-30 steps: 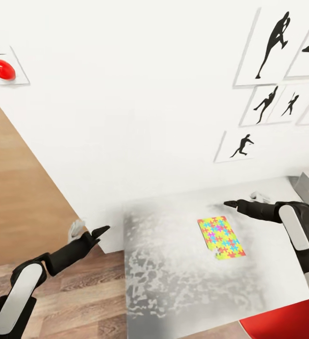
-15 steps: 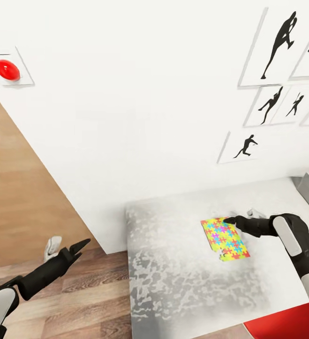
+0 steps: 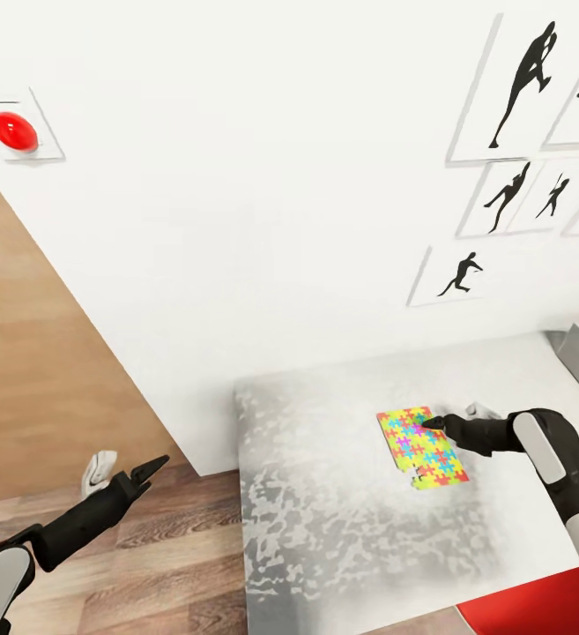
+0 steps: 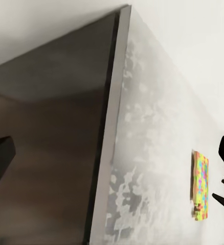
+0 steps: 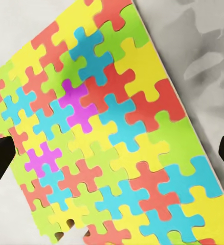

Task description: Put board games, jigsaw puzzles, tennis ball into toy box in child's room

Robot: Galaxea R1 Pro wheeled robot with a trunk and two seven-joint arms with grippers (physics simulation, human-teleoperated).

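— While the left claw (image 3: pixel 155 466) hangs parted off the bench's (image 3: pixel 324 529) floor-side edge, what moved?
— The right claw (image 3: pixel 432 423) has moved in, spread and empty, over the jigsaw puzzle (image 3: pixel 421 446) lying mid-bench; a grab looks imminent.

You have no readable text, brand, label or number anywhere in these views. The jigsaw puzzle (image 3: pixel 421 446) on the table (image 3: pixel 324 494) carries only coloured interlocking pieces, no lettering. The wall pictures (image 3: pixel 518 84) at about two o'clock show black player silhouettes, and the red dome (image 3: pixel 14 131) at ten o'clock bears no marking.
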